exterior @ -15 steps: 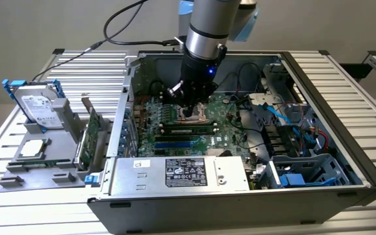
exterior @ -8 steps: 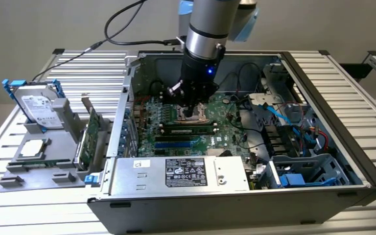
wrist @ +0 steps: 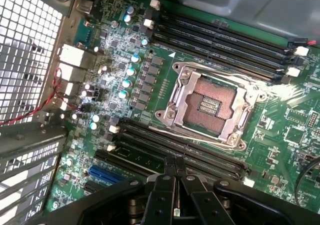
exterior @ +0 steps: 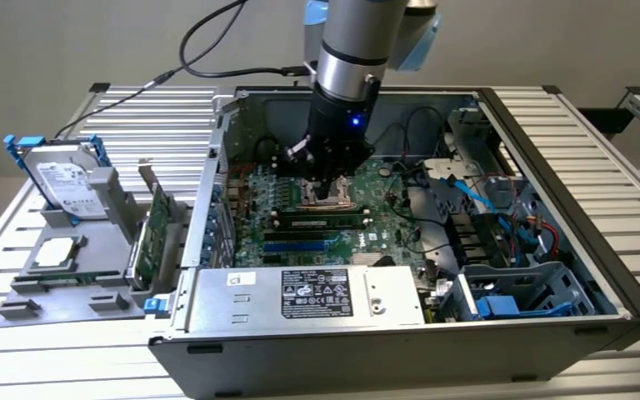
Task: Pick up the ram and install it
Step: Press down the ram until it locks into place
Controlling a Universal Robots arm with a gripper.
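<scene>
RAM stick (exterior: 322, 222): thin, narrow green board with a dark row of chips, seated on edge in a black slot on the motherboard (exterior: 392, 212), inside the open computer case (exterior: 587, 250). Its long axis runs parallel to the case's front wall, from the exterior view's left to its right, just on the power-supply side of the CPU socket (wrist: 209, 104). Power supply (exterior: 303, 293): silver box with a white label, along the case's front edge. Gripper (wrist: 174, 161): black fingers closed together, holding nothing, hovering over the slots beside the socket. Hard drive (exterior: 67, 182): silver, upright in a grey holder on the slatted table, outside the case's left wall. Expansion card (exterior: 157, 227): green, on edge beside that wall.
</scene>
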